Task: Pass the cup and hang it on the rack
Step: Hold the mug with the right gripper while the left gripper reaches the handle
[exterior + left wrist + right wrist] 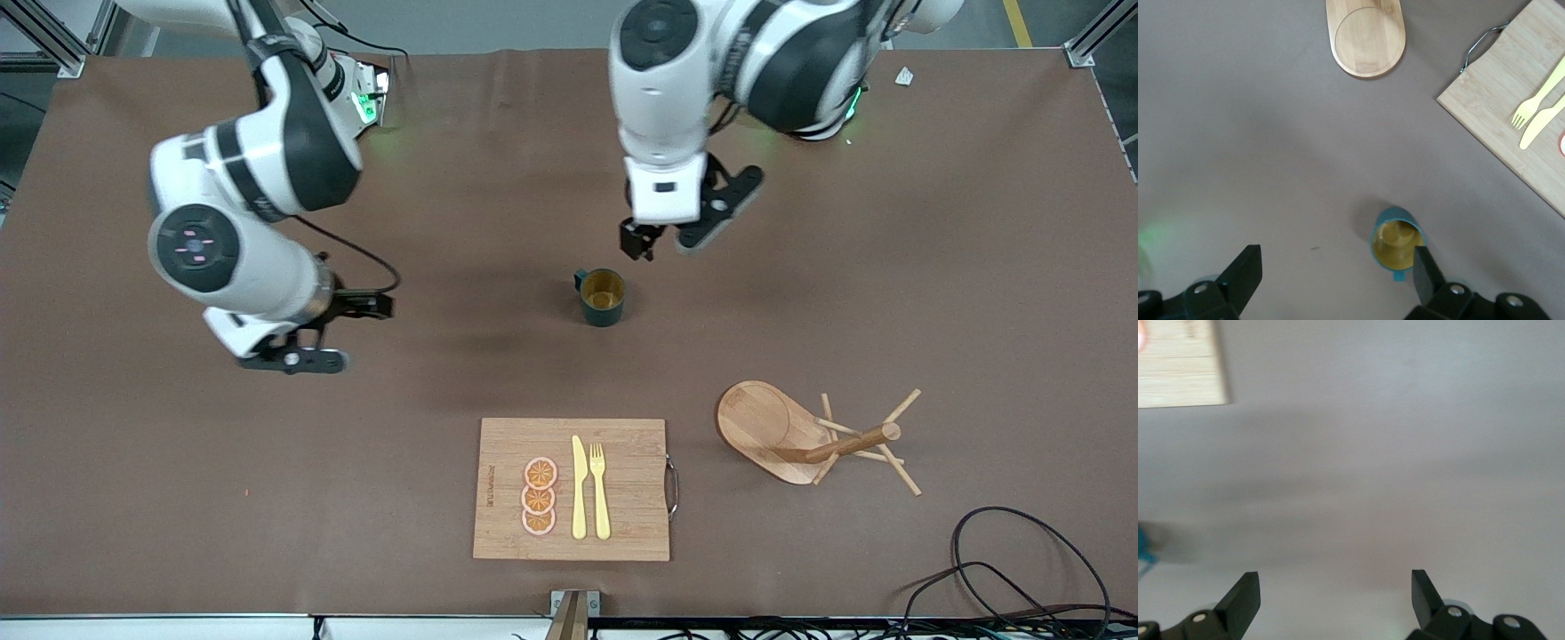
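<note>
Two glossy white robot arms with black joint bands and round dark end caps. Thin black cables run along them. Green lights glow at their bases. Black two-finger grippers show small silver screws.

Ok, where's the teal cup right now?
The cup stands upright on the table near its middle, farther from the front camera than the cutting board, with the open left gripper hovering high above it.

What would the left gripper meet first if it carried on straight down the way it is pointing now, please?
Probably bare table. The left gripper, jaws open, hangs pointing down, and the cup stands upright well below, toward one finger rather than between the two. Depth is unclear, so that finger might clip the cup's rim.
</note>
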`<state>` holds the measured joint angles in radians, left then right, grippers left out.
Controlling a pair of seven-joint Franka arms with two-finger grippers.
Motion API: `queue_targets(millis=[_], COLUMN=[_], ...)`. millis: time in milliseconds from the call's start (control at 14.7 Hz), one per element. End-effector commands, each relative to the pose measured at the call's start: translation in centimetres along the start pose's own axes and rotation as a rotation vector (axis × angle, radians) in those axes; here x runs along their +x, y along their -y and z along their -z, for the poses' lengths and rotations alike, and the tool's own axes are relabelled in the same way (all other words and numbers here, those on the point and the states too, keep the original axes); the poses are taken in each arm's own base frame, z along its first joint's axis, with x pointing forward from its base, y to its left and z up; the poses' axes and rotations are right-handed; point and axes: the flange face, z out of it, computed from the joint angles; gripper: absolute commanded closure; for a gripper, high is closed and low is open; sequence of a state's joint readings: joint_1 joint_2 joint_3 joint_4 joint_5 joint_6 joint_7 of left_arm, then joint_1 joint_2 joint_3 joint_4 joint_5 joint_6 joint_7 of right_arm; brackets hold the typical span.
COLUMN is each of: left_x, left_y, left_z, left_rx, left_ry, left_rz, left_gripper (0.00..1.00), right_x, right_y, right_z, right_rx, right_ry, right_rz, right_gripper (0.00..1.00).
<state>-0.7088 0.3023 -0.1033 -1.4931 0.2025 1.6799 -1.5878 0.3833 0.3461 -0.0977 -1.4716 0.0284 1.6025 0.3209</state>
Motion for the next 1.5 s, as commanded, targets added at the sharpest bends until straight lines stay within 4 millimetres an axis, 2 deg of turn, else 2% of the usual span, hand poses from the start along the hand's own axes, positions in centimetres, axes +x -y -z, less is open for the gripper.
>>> queue_targets(millis=[0,136,272,476,612,816,952,1088,1292,1428], left_x=[-6.3,-10.8,-15.3,-19.4,-21.9,-23.4,-23.6,-23.9,-23.9,-24.1], left_y=[-3.6,-5.8,-7.2,-8.0,-8.3,-8.6,-8.6,-8.5,-8.4,-8.3], left_z=[-2.6,-6.0,-10.4,-16.5,-19.7,-23.4,-26.3,-28.3,-30.3,-30.7], left_rx=[-0.001,-0.006,0.003,-0.012,-0.046,-0.067,-0.063,-0.056,-0.048,-0.047], left_ry=[-0.125,-0.228,-0.313,-0.406,-0.446,-0.475,-0.520,-0.550,-0.580,-0.588], left_rz=[0.042,0.100,0.101,0.131,0.134,0.145,0.136,0.112,0.094,0.084], left_gripper=[0.00,0.00,0.00,0.00,0.00,0.00,0.00,0.01,0.02,0.04], right_x=[-2.2,-2.5,-2.9,-3.9,-4.2,-4.3,-4.2,-3.7,-4.0,-4.0], right_y=[-6.3,-11.6,-16.2,-20.6,-22.4,-23.5,-23.8,-23.9,-23.9,-24.0], right_z=[-0.1,0.3,1.3,3.1,4.2,6.1,8.7,9.9,11.6,11.7], right_rx=[0.009,0.027,0.044,0.055,0.061,0.058,0.053,0.050,0.050,0.058], right_ry=[-0.010,-0.005,-0.002,-0.025,-0.031,-0.053,-0.101,-0.105,-0.131,-0.130], right_rz=[0.046,0.073,0.075,0.048,0.021,0.005,0.005,0.000,0.000,0.000], right_gripper=[0.00,0.00,0.00,0.00,0.00,0.00,0.00,0.00,0.00,0.00])
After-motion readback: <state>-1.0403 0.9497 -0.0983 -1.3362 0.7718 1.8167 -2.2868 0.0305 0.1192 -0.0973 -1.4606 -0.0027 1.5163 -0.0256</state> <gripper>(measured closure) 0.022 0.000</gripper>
